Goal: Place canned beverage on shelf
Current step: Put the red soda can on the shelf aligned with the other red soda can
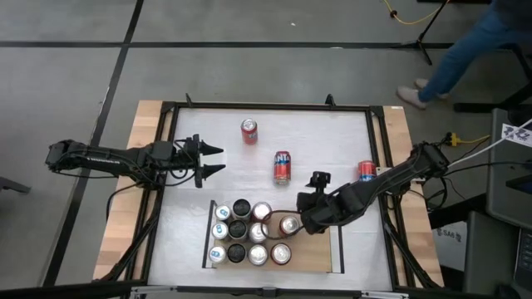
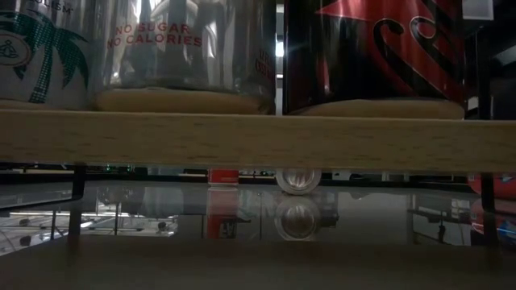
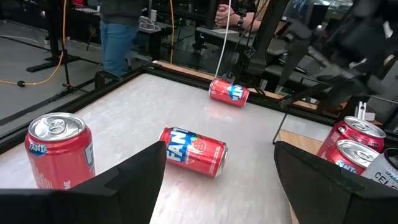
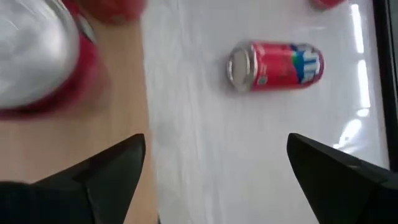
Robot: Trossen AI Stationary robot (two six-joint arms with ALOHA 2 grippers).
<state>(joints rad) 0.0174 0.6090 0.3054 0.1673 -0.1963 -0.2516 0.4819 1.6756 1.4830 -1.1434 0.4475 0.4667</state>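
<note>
While the left tool (image 1: 218, 161) waits spread open at the frame's left, the right tool (image 1: 293, 218), fingers wide and empty, hovers over the shelf (image 1: 320, 253) at lower centre, beside a red can (image 1: 289, 224) standing there.

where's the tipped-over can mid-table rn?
High view: the tipped can lies on the white table, between the upright can and the shelf.

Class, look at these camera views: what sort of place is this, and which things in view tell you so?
Probably a robotics lab or workshop: a black-framed test table on bare grey floor, a yellow cable and equipment stand beyond it, and a person standing near workbenches.
</note>
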